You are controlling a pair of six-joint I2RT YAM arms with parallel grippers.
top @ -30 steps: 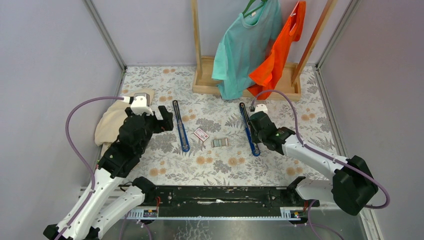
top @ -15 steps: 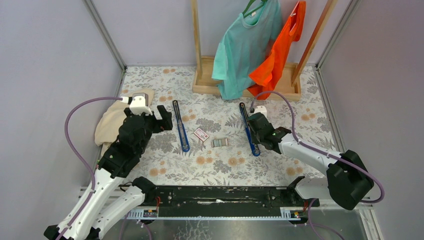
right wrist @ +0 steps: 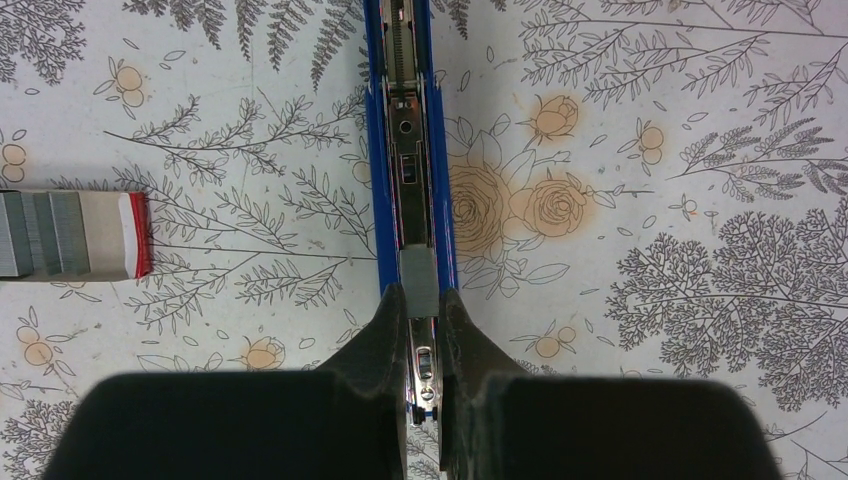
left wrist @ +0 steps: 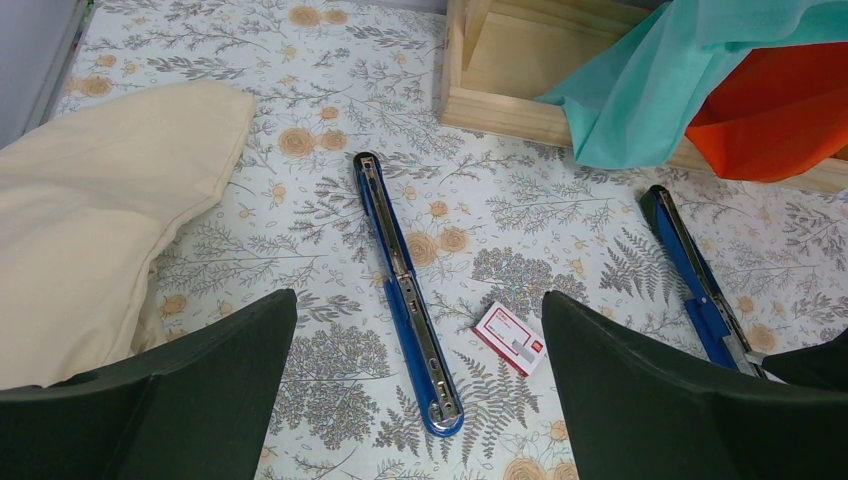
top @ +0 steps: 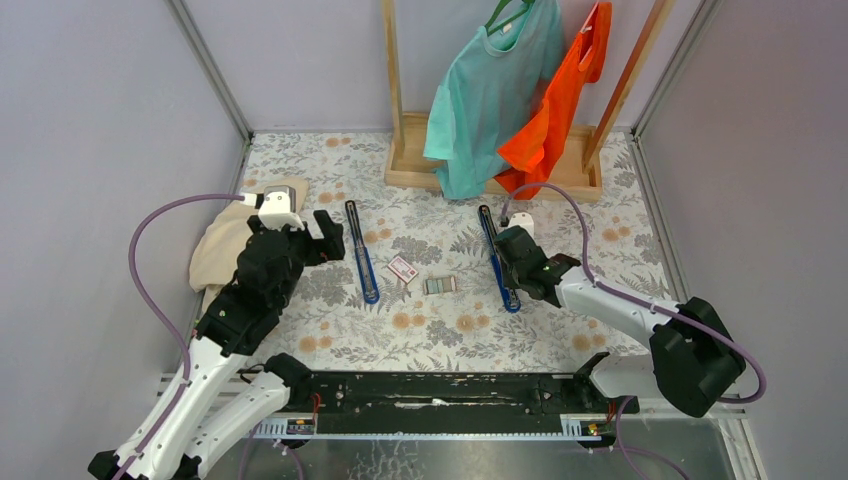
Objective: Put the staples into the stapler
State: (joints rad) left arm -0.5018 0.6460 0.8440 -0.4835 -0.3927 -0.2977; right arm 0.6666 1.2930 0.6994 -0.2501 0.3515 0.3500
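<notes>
Right gripper (right wrist: 421,300): pinches the lower end of a short grey staple strip (right wrist: 419,272) between nearly closed fingers (right wrist: 385,340), at lower centre of the right wrist view. Holds that strip lengthwise inside the metal channel of the right blue stapler (right wrist: 408,150), with blue side walls showing on either side of it. Hangs low over the floral table cover (right wrist: 650,150).

Staples (right wrist: 45,235): lie at the left edge of the same view as grey rows in a white tray with a red end, apart from the stapler and from the fingers. Show from overhead at centre frame, between the two staplers.

Left gripper (left wrist: 418,300): spreads wide and grips nothing, above the cover at the left of the overhead view. Frames, between its two dark fingers (left wrist: 180,400) in the left wrist view, the left blue stapler (left wrist: 405,290), opened flat and running from upper centre down to lower centre.

Red-and-white box (left wrist: 510,338): rests just right of that stapler's lower end, not touching it. Beige cloth (left wrist: 90,240): fills the left side of the left wrist view. Wooden rack base (left wrist: 520,70): stands at top centre, with a teal shirt (left wrist: 660,80) and an orange shirt (left wrist: 780,120) draping over it at upper right.
</notes>
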